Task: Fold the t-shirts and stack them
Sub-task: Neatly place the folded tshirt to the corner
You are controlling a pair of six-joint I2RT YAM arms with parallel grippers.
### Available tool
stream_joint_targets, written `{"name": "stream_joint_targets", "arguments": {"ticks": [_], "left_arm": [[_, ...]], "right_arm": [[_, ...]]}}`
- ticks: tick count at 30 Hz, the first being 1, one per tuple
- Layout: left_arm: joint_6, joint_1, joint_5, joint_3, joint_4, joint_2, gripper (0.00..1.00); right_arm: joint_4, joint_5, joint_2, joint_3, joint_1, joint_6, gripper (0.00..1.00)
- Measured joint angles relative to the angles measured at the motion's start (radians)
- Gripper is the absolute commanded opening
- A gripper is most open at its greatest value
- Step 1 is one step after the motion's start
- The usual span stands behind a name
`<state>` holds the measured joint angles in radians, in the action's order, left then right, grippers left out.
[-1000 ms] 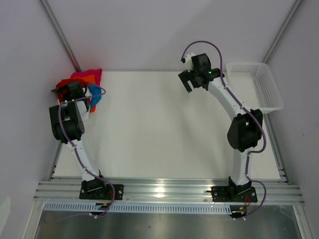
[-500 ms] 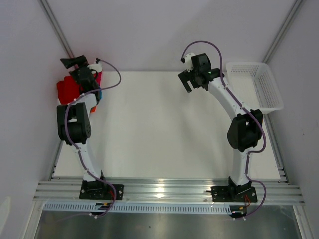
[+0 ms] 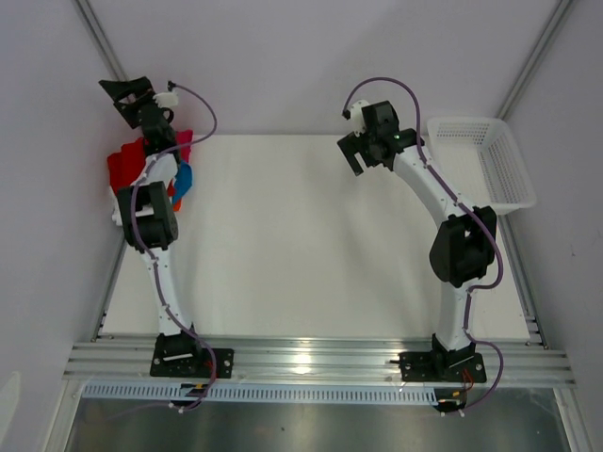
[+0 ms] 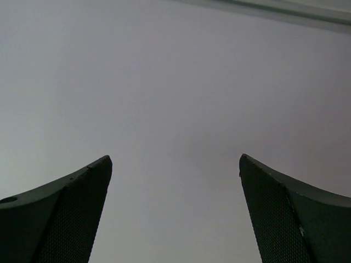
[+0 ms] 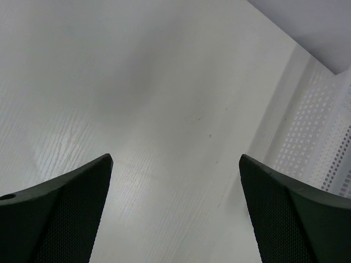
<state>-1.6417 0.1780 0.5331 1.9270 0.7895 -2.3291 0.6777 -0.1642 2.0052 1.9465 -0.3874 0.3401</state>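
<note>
At the far left corner of the table (image 3: 301,245), the t-shirts (image 3: 120,171) are seen bunched in a heap, red outermost, with blue and pink beside it. The left gripper (image 3: 122,91) is held above and beyond them, turned toward the wall (image 4: 175,82), its fingers spread with nothing between. Further right, the right gripper (image 3: 352,156) is held over the table, likewise released and empty, near the white mesh basket (image 3: 480,165).

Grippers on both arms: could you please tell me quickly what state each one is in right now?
Left gripper: open, holding nothing.
Right gripper: open, holding nothing.
</note>
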Motion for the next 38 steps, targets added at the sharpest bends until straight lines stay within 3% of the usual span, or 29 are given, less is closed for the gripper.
{"name": "stream_joint_targets", "arguments": {"ticks": [4,9,14,20,28,32,38], "left_arm": [[-0.080,0.012,-0.017,0.074,0.026,-0.202,0.99],[-0.208,0.021,-0.043,0.042,0.082,-0.373,0.99],[-0.258,0.024,-0.051,-0.052,0.191,-0.342,0.99],[-0.226,0.029,-0.048,-0.098,0.211,-0.314,0.99],[0.237,0.000,-0.001,-0.370,-0.167,0.130,0.99],[0.434,-0.096,0.014,-0.475,-0.286,0.436,0.99],[0.624,-0.274,0.009,-0.562,-0.399,0.666,0.99]], "right_arm": [[0.005,0.000,0.002,0.001,0.004,0.000,0.99],[0.006,0.007,0.002,0.000,0.018,-0.002,0.99],[0.006,0.024,0.001,0.000,0.042,-0.013,0.99],[0.006,0.051,0.001,-0.003,0.049,-0.025,0.99],[0.003,0.079,0.001,-0.012,0.042,-0.042,0.99],[-0.003,0.079,0.001,-0.013,0.037,-0.051,0.99],[-0.006,0.080,0.001,-0.018,0.033,-0.052,0.99]]}}
